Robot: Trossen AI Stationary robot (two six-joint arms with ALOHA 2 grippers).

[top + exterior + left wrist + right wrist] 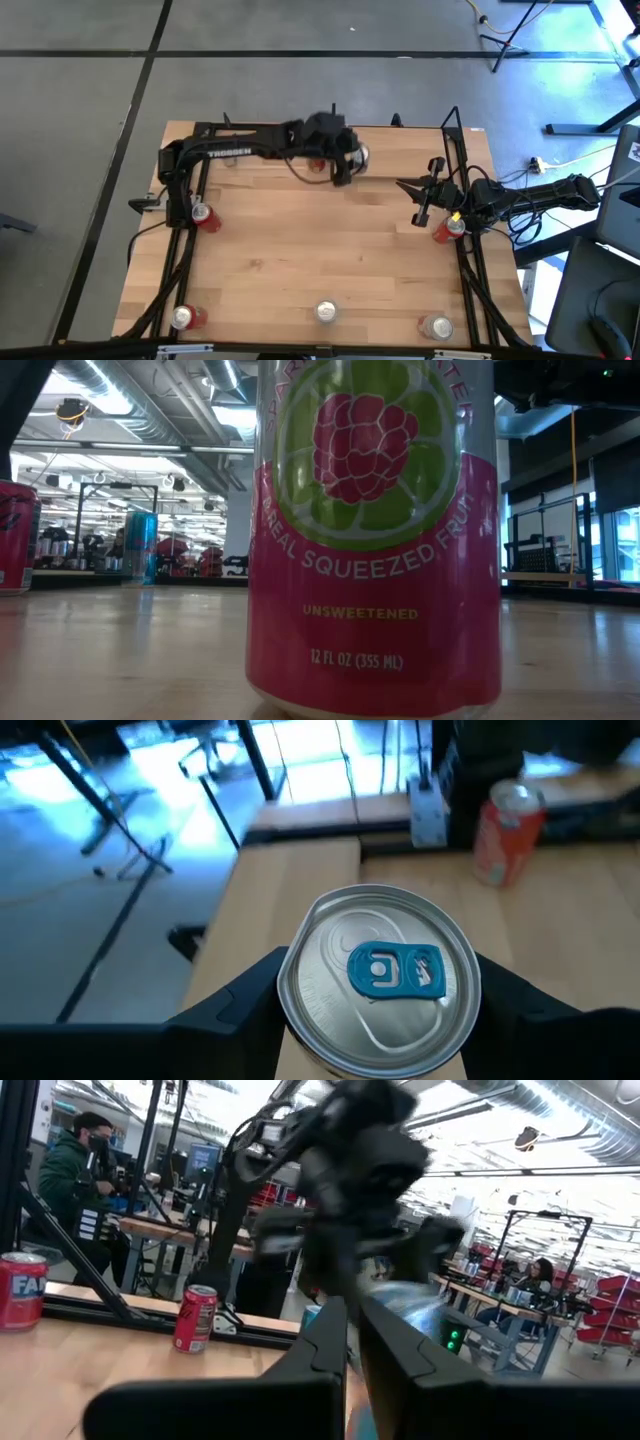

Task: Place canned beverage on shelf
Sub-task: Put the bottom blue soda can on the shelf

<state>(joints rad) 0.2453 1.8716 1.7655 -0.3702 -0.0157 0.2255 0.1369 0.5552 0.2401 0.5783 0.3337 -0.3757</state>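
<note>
Gripping a can (378, 982) between its two dark fingers (238, 1010), the left end effector (347, 160) sits over the far middle of the desk (300, 260). The left wrist view looks straight at the silver lid with its blue tab, one finger on each side of the can's body, so it's pinched at the sides and tilted. In the high view the can's silver top (357, 156) peeks out just right of the wrist, close to the desk's far edge.

The right end effector (421, 190) hangs near the right side of the desk with its fingers pressed together, nothing in them. Just beside it, by the black bars, stands a red can (449, 229).

More cans are scattered around: a red one on the left side (203, 215), and three along the near edge (183, 318) (326, 312) (437, 326). The low view is almost filled by a pink raspberry-lime can (375, 535) standing right in front of that camera.

Can't really make out the shelf plank itself.
</note>
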